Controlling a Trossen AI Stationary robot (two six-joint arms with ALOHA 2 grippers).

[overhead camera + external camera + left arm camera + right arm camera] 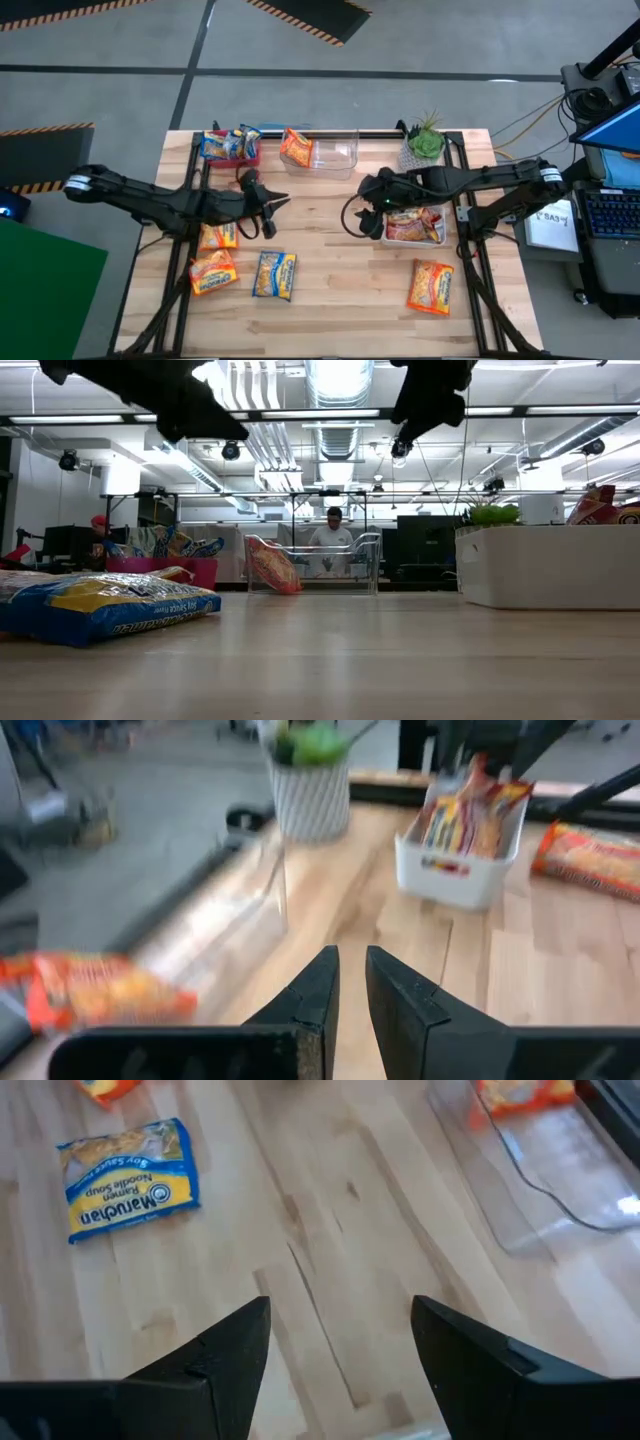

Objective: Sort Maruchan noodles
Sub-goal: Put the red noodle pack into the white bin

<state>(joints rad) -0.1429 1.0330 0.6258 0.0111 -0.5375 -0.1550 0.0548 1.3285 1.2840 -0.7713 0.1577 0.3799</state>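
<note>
On the left half of the bench (330, 300) three packets lie loose: two orange ones (213, 270) near the left edge and a blue one (275, 274) just beside them toward the middle. At the back left a red bin (232, 150) holds blue packets, and next to it a clear bin (333, 153) has one orange packet (296, 147) leaning against its wall. The left pincer (272, 212) hangs over bare wood between these groups, its jaws narrow with a slim gap and nothing in them. Further right, the right pincer (366, 215) stands at the left edge of the white bin (438, 238), jaws wide and empty; that bin holds red-marked packets, though how many is hard to tell from above. A last orange packet (431, 285) lies alone near the front right. These packets look light, crinkly and slick, with a brittle noodle block inside, so a firm pinch may crack it; I judge an edge seam or the short sides the safer hold. A potted plant (425, 142) stands at the back right, close behind the white bin, and the bin walls may hinder a low approach. A person shows far off in the room behind the bench.
</note>
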